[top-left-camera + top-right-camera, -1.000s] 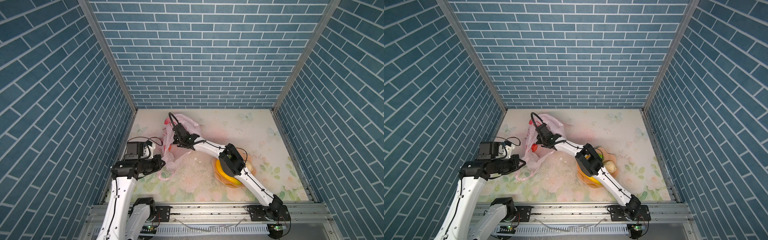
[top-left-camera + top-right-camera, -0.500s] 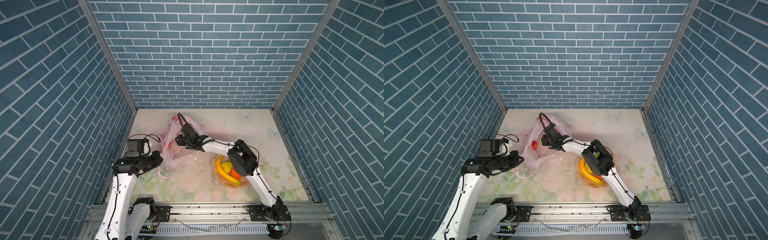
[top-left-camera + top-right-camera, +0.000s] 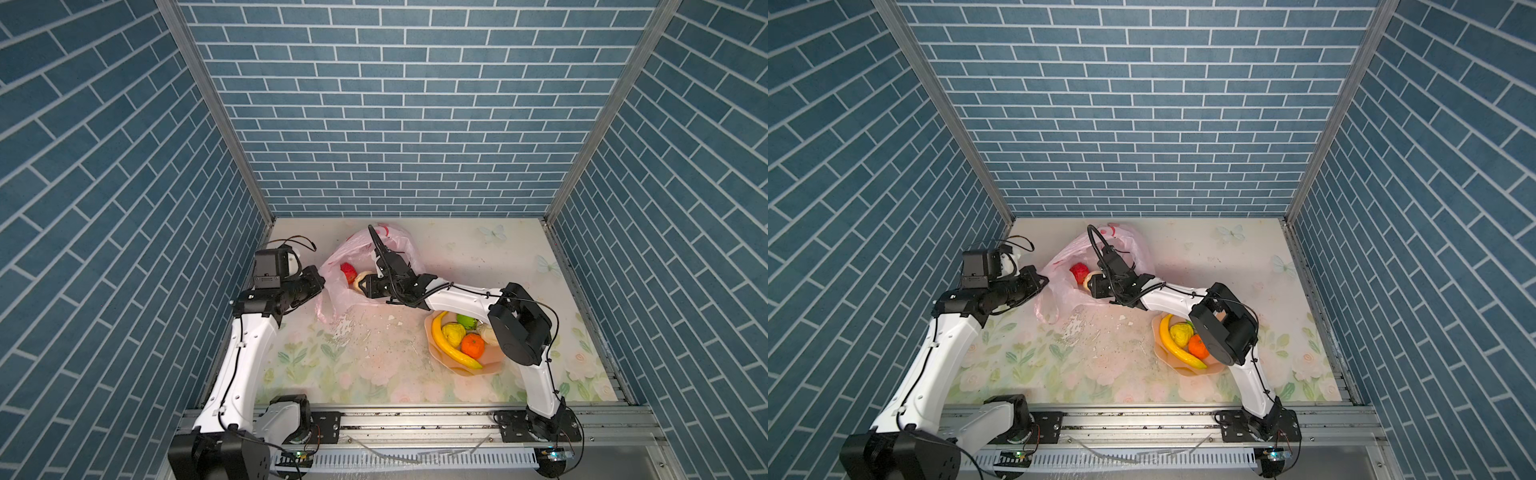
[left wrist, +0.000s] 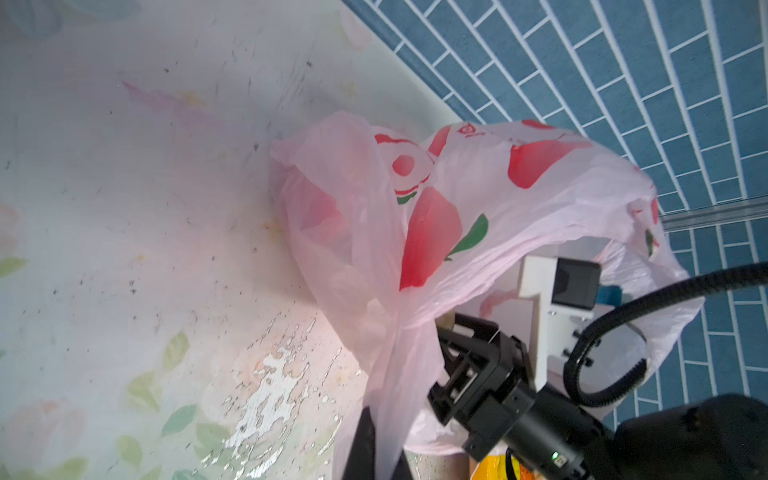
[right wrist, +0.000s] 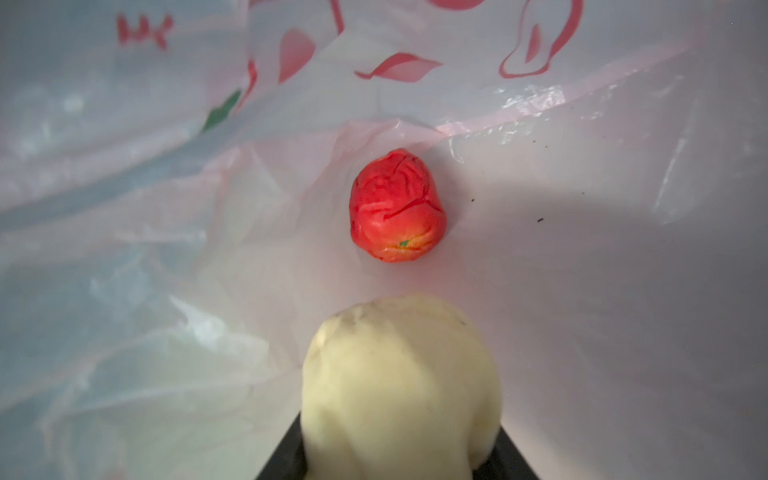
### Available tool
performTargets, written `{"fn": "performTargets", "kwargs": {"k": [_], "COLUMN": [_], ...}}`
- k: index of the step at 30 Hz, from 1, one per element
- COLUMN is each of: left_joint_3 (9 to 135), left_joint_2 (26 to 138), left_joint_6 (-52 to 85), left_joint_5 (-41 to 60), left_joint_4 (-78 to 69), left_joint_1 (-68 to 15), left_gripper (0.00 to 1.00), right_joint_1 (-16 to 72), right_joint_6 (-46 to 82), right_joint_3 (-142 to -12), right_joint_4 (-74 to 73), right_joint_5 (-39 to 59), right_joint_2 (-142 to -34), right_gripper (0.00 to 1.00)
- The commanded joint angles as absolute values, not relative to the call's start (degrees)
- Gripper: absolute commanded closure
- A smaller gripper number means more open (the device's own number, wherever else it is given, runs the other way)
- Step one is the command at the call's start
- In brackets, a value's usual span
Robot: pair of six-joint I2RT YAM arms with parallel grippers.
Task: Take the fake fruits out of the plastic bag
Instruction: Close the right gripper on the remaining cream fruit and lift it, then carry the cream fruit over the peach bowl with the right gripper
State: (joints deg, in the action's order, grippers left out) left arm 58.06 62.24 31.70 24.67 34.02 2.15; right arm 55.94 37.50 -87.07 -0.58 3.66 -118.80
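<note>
Lab robot cell, blue brick-print walls (image 3: 395, 124), floral tabletop (image 3: 374, 374), arms (image 3: 245, 353) on aluminium rail (image 3: 415, 419)

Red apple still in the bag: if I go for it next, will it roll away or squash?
The red apple looks creased and dented, so it is probably soft and light and may squash under a firm pinch. It is roundish and sits on the thin film of the plastic bag, so a nudge could well roll or slide it.

Top views look steeply down; wrist views closely face the bag (image 4: 519, 216).
</note>
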Motion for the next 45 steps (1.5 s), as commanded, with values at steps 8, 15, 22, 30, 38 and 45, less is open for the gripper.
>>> {"fn": "performTargets", "kwargs": {"k": [8,15,22,30,38,45], "left_joint_3": [63.08,62.68,58.66,56.87,59.21,59.96], "left_joint_2": [67.03,68.58,67.32,66.52,67.19,67.58], "left_joint_6": [31.9,31.29,30.28,29.7,27.44,26.98], "left_joint_5": [26.56,27.95,28.41,28.06,28.48,28.67], "left_joint_4": [27.3,26.45,26.28,26.02,29.27,30.5], "left_joint_1": [1.89,1.24,1.07,1.05,1.05,1.05], "left_gripper": [1.0,1.0,1.0,1.0,1.0,1.0], "right_joint_1": [58.93,59.59,59.58,59.57,59.47,55.82], "right_joint_6": [25.98,20.54,17.39,16.35,19.38,24.6], "right_joint_3": [-88.22,-90.37,-94.07,-92.69,-82.96,-71.19], "right_joint_4": [9.55,14.54,18.31,22.96,36.96,42.66], "right_joint_5": [4.66,2.23,-0.47,-4.65,-15.87,-19.4], "right_joint_2": [-112.3,-107.41,-104.23,-96.17,-78.49,-67.19], "right_gripper": [0.82,0.82,0.83,0.83,0.84,0.84]}}
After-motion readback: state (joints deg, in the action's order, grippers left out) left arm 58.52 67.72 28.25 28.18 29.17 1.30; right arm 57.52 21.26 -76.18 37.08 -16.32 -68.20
